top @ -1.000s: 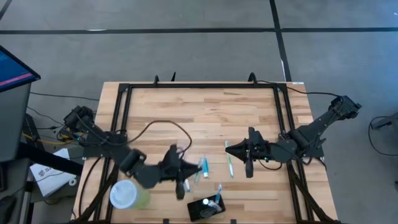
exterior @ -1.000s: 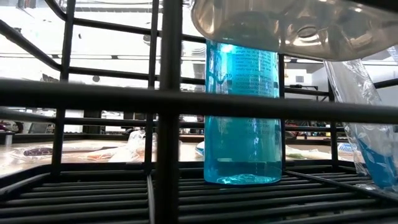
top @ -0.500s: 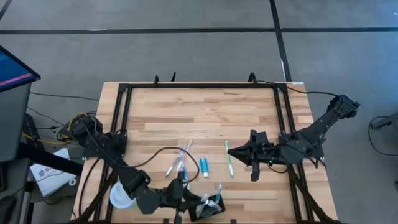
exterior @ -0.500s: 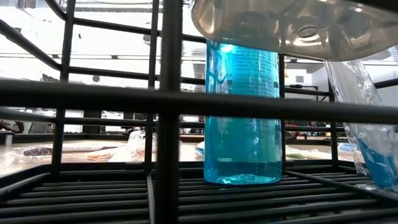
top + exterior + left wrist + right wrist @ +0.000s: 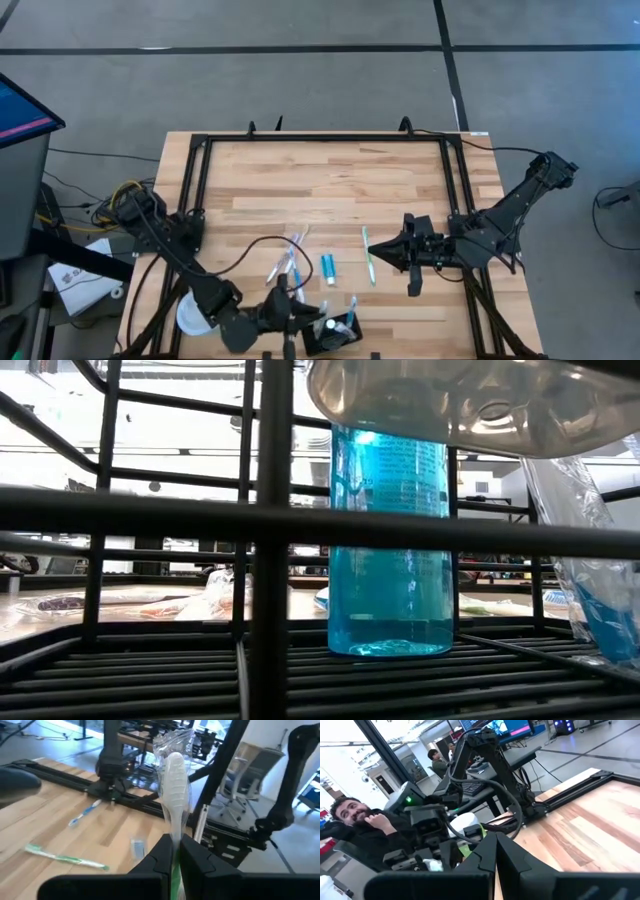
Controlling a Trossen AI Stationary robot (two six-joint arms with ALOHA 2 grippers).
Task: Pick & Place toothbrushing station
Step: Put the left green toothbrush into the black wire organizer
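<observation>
Already the black holder [image 5: 331,335] at the bench's [image 5: 400,180] near edge contains toothbrushes. Left claw [image 5: 312,325] beside it grips a wrapped toothbrush [image 5: 174,785]; right claw [image 5: 375,250], closed empty, hovers farther in.

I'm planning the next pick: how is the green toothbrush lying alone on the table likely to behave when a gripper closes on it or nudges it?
The green toothbrush looks slim, so probably light and easily shoved aside. It lies flat on the wooden table, leaving little for fingers to get under; it may slide or spin instead of lifting. Its narrow handle could twist in the grip.
</observation>
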